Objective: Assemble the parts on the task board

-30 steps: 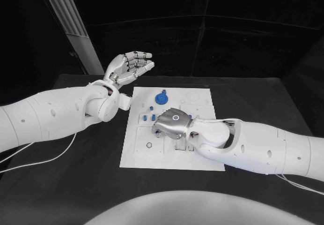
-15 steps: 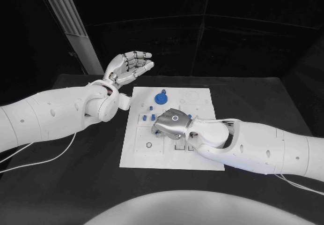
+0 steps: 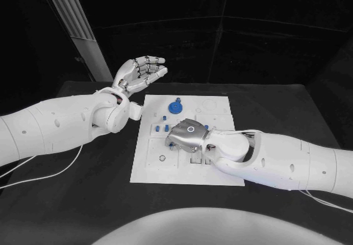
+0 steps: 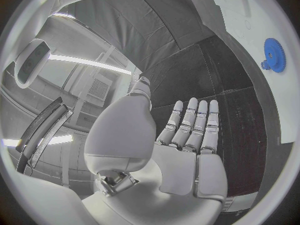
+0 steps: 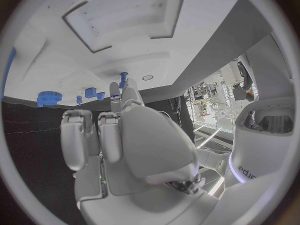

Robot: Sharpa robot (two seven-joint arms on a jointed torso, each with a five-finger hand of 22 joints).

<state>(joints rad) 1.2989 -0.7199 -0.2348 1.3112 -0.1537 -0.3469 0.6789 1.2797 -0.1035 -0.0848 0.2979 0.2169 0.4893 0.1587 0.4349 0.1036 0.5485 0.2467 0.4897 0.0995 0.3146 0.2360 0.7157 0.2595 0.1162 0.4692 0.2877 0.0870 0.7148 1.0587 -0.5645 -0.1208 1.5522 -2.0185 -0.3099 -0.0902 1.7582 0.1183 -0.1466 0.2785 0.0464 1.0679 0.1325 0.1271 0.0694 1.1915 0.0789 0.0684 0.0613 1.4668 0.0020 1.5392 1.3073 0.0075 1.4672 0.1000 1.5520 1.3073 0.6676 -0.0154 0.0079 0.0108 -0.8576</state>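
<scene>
White task board (image 3: 187, 171) lies flat at the centre of the black bench (image 3: 88, 204), its long side running away from me. Blue gear (image 3: 176, 107) sits on the far half of the board, with a small blue peg (image 3: 177, 98) just beyond it; the same gear (image 4: 273, 55) appears in the left wrist view, resting on the white plate. Several small blue parts (image 3: 164, 126) stand in a cluster near the board's middle, on the side toward my left arm.

My right hand (image 3: 186, 135) is lowered over the middle of the board, back upward, fingers curled down toward the surface just beside that cluster. A small blue piece (image 3: 172, 145) shows at the fingertips, but I cannot tell whether the fingers grip it or merely touch the board. In the right wrist view my right-hand fingers (image 5: 119, 127) point toward the row of blue parts (image 5: 94, 92), with one upright blue pin (image 5: 123, 80) directly past the fingertips and the gear (image 5: 47, 98) off to one side.

My left hand (image 3: 142, 72) is raised beyond the board's far left corner, well apart from every part, palm turned sideways. Its fingers (image 4: 197, 122) lie nearly straight and side by side, holding nothing.
</scene>
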